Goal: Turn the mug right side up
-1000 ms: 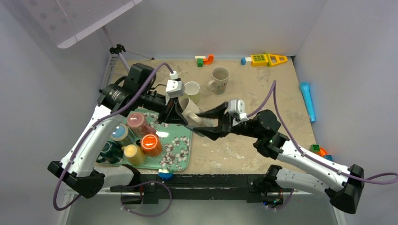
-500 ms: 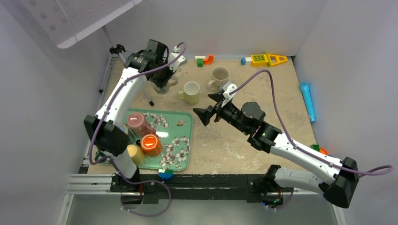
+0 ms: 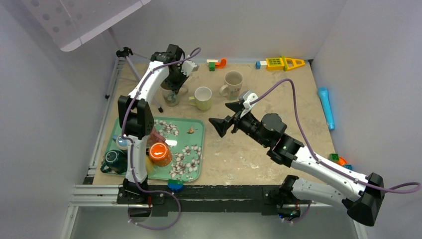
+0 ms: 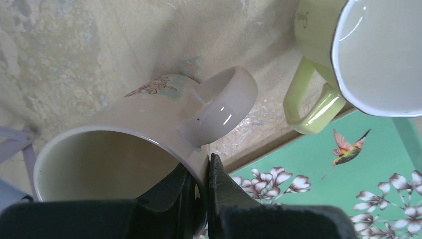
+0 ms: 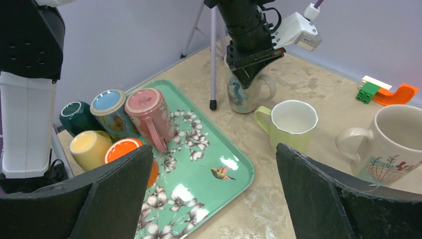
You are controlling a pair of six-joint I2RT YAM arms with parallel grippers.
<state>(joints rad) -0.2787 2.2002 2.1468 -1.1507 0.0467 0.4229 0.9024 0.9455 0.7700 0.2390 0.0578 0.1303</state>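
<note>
1. The left fingers (image 4: 211, 185) are clenched on the rim of a cream mug (image 4: 149, 114). One finger is inside the wall and one outside, right beside the handle.
2. That cream mug, printed with a small flower-and-seahorse pattern, is at the far left of the surface (image 3: 259, 154). Its mouth faces up and its base is down at the surface. A tripod leg (image 5: 213, 55) stands just beside it.
3. The right fingers (image 3: 225, 118) are spread wide and grasp nothing. They hang above the middle of the surface, well apart from the held mug.
4. A lime-green mug (image 3: 203, 97) stands upright near the held one. A second cream mug with a picture (image 3: 232, 83) stands upright a little farther right.
5. A green floral tray (image 3: 194, 149) lies at the near left. At its left end are a pink mug (image 5: 149, 117) upside down and orange (image 5: 124, 149), yellow (image 5: 89, 147) and blue-topped (image 5: 110, 112) mugs. A dark green mug (image 5: 77, 117) sits at the tray's edge.
</note>
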